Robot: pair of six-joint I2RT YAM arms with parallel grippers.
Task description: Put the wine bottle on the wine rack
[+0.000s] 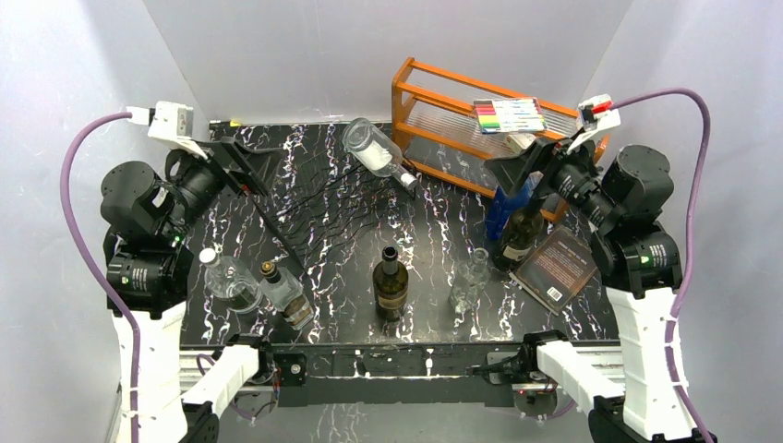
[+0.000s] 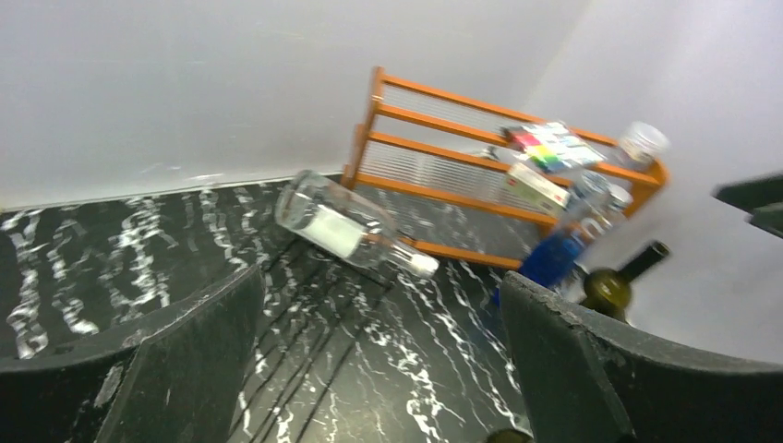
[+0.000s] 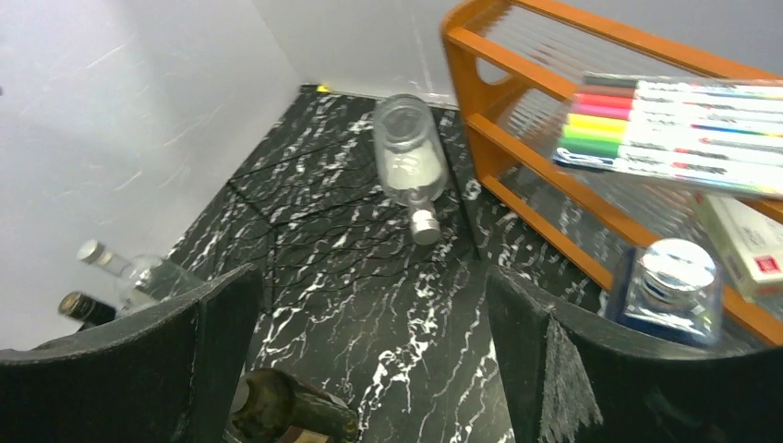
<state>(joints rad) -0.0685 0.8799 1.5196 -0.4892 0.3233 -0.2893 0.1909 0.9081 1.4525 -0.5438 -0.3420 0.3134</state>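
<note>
Jaws spread on left gripper (image 2: 379, 281), right gripper (image 3: 369, 277) | wine bottle (image 1: 391, 281) upright, seen in overhead and wrist views

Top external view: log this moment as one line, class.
left gripper open, empty | right gripper open, empty | wine bottle upright, untouched | clear bottle lying at wine rack

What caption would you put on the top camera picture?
A green wine bottle stands upright on the marble table, the wire rack behind it.
</note>
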